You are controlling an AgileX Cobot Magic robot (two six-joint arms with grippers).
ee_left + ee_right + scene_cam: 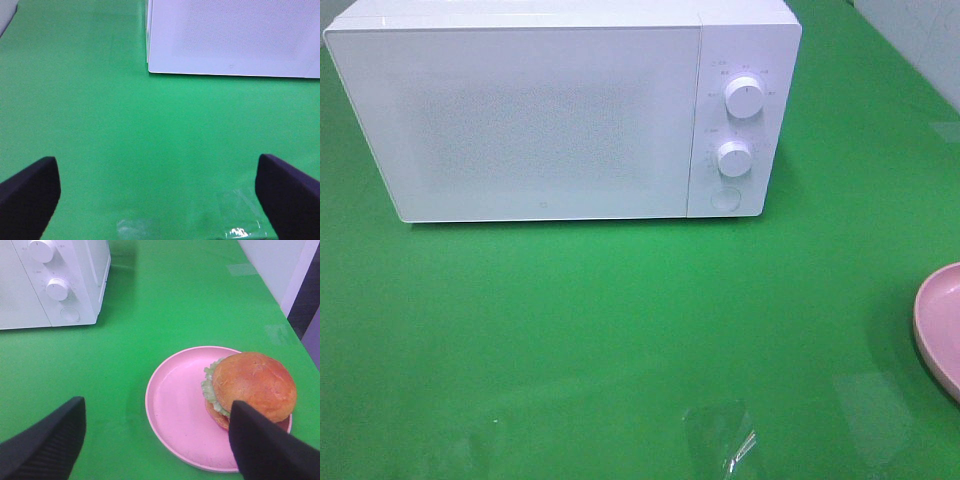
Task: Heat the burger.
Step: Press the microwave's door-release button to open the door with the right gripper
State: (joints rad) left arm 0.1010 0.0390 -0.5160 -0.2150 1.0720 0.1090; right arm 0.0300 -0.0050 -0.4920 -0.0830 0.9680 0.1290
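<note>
Green tabletop [620, 330] runs under everything. On the left, the left gripper [157, 170] hangs spread wide and empty before the white microwave [560, 110], its door shut. To the right, the right gripper [157, 407] hovers released over the pink plate [175, 410], where the burger [252, 385] sits near one edge. The task looks barely begun: next the door needs opening, then the burger lifting.

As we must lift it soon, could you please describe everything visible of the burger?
The burger with a glossy brown domed bun shows frilly pale green lettuce under the bun and a reddish-brown layer below. Whole and upright, it rests on the round pink plate, near its rim. A dark finger of the open right pincer overlaps it in view; contact is unclear.
</note>
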